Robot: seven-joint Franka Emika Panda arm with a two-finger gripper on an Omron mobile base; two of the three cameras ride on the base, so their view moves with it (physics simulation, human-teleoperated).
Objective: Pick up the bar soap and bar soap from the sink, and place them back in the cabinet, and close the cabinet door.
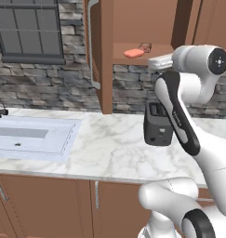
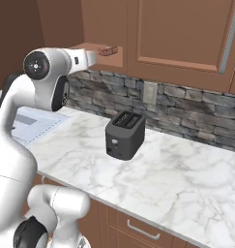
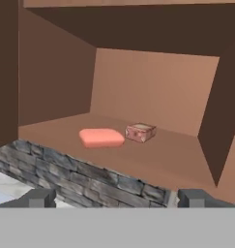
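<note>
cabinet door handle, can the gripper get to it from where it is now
Probably yes. The open gripper faces the cabinet shelf holding both soaps, and the door stands swung out to its left, its long handle in open air with nothing in front of it.

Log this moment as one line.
orange soap, tan soap: on cabinet shelf | pincer: open, empty | cabinet door: open
</note>
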